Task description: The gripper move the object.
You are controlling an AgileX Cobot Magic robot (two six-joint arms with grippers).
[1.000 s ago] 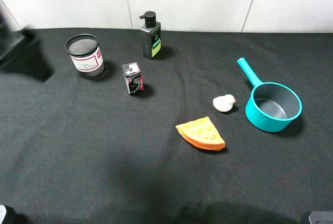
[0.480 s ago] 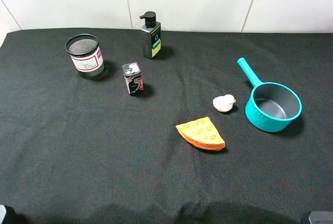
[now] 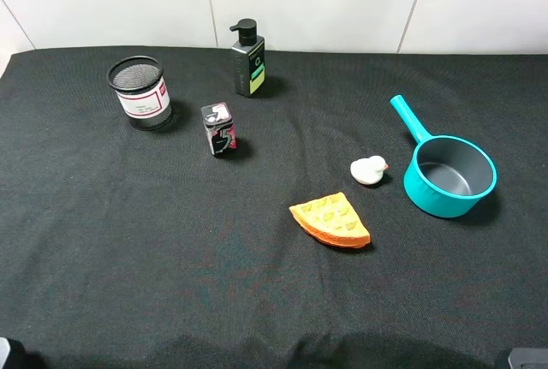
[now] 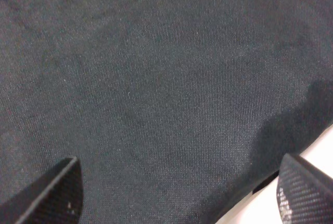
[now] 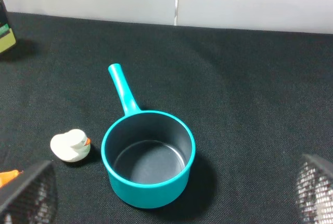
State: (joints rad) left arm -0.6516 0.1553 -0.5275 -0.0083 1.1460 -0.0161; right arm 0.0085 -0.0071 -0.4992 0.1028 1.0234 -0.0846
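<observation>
The object is a small white duck toy (image 3: 369, 169) with an orange-red beak. It lies on the black cloth just left of a teal saucepan (image 3: 449, 176). In the right wrist view the duck (image 5: 70, 145) lies beside the saucepan (image 5: 148, 161). My right gripper (image 5: 171, 195) is open and empty, held back from both, with its mesh-patterned fingers (image 5: 26, 195) in the lower corners. My left gripper (image 4: 177, 198) is open and empty over bare black cloth (image 4: 156, 78). Neither gripper's fingers show in the exterior high view.
An orange waffle wedge (image 3: 331, 220) lies in front of the duck. At the back left stand a black mesh cup (image 3: 139, 93), a small dark box (image 3: 219, 129) and a dark pump bottle (image 3: 248, 61). The cloth's edge (image 4: 291, 156) shows by my left gripper.
A dark blurred shape at the far left of the exterior high view one second ago is gone. None of the objects on the cloth has moved.
</observation>
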